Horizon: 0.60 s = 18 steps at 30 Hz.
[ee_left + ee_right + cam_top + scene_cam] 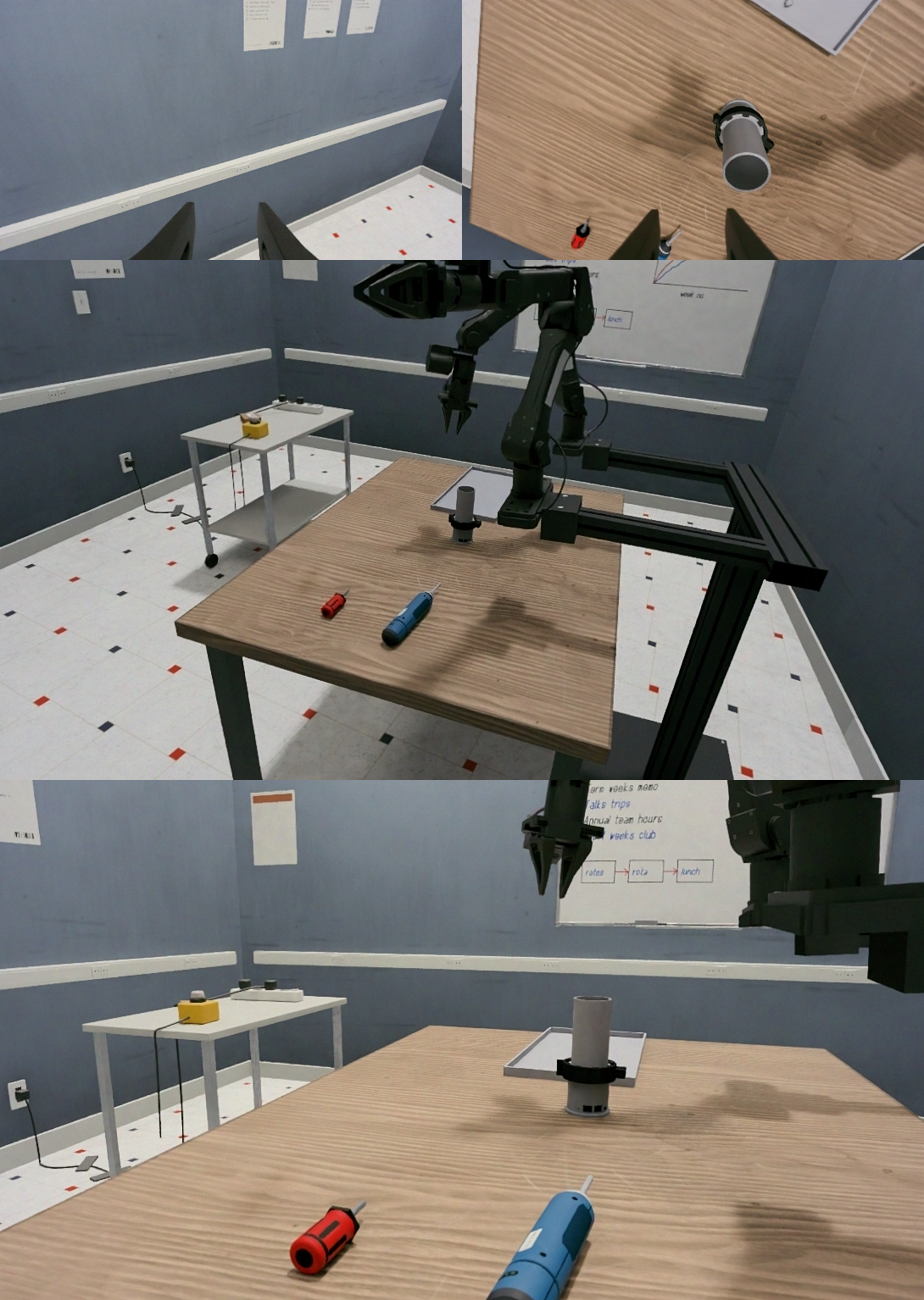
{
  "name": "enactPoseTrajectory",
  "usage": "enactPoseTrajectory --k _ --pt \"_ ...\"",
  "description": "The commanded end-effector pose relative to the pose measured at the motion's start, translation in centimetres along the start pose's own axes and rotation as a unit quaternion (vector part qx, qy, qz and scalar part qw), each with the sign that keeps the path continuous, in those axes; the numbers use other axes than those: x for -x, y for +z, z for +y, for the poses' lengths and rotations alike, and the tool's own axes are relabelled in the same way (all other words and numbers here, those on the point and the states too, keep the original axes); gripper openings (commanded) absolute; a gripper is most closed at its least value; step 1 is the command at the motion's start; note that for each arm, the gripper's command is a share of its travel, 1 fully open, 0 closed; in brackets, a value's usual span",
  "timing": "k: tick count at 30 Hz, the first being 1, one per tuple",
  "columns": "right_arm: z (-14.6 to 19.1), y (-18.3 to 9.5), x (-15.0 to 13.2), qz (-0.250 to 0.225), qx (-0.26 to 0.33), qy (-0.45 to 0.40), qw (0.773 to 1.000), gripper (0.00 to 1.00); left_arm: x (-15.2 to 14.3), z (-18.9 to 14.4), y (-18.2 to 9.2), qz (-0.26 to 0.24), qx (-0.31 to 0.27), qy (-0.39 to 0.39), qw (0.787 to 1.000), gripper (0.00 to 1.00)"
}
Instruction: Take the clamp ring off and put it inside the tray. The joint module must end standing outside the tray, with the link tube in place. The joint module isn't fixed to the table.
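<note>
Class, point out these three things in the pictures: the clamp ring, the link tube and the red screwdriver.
Clamp ring [590, 1071] [765, 135]: exterior and right wrist views, on its black band.
Link tube [591, 1031] [743, 138]: exterior and right wrist views, on its grey side.
Red screwdriver [332, 605] [321, 1243] [578, 241]: top, exterior and right wrist views, on its handle.

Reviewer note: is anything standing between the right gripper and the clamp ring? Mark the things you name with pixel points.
The link tube does: the right wrist view shows its upper part between the right gripper [452, 428] [552, 894] [692, 212] and the clamp ring [464, 522] [591, 1072] [742, 111].
</note>
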State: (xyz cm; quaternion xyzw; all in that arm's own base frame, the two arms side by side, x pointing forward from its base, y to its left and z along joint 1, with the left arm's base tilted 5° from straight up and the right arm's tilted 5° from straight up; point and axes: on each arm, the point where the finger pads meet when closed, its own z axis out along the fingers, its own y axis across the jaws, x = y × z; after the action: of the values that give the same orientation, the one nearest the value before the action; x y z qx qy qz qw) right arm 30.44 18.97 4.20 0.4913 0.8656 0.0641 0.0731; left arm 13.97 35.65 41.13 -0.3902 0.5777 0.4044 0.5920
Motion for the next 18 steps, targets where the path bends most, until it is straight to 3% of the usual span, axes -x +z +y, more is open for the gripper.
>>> enactPoseTrajectory --k 1,7,9,10,12,15,17,18 --pt "0.0 0.0 0.2 0.010 0.010 -0.007 1.000 0.30 -1.9 -1.3 0.6 0.028 -0.022 0.001 0.999 0.30" --pt "-0.1 2.8 0.1 0.049 -0.004 -0.049 0.998 0.30 -7.2 -6.9 2.1 0.085 -0.113 0.009 0.990 0.30" --pt "-1.0 4.0 0.1 0.063 -0.018 -0.063 0.996 0.30 -8.1 -8.8 2.8 0.089 -0.143 0.011 0.986 0.30" --pt "-0.9 4.2 0.1 0.069 -0.016 -0.070 0.995 0.30 -7.0 -9.7 3.2 0.079 -0.158 0.012 0.984 0.30" --pt "-1.5 5.2 0.0 0.077 -0.024 -0.078 0.994 0.30 -8.6 -11.5 3.8 0.095 -0.185 0.013 0.978 0.30" --pt "0.3 4.5 -0.3 0.076 -0.001 -0.085 0.994 0.30 -8.6 -11.5 3.8 0.095 -0.185 0.013 0.978 0.30" --pt "0.3 4.5 -0.3 0.076 -0.001 -0.085 0.994 0.30 -8.6 -11.5 3.8 0.095 -0.185 0.013 0.978 0.30" --pt "-0.9 4.6 0.1 0.081 -0.005 -0.084 0.993 0.30 -10.1 -12.2 2.7 0.108 -0.199 0.014 0.974 0.30"
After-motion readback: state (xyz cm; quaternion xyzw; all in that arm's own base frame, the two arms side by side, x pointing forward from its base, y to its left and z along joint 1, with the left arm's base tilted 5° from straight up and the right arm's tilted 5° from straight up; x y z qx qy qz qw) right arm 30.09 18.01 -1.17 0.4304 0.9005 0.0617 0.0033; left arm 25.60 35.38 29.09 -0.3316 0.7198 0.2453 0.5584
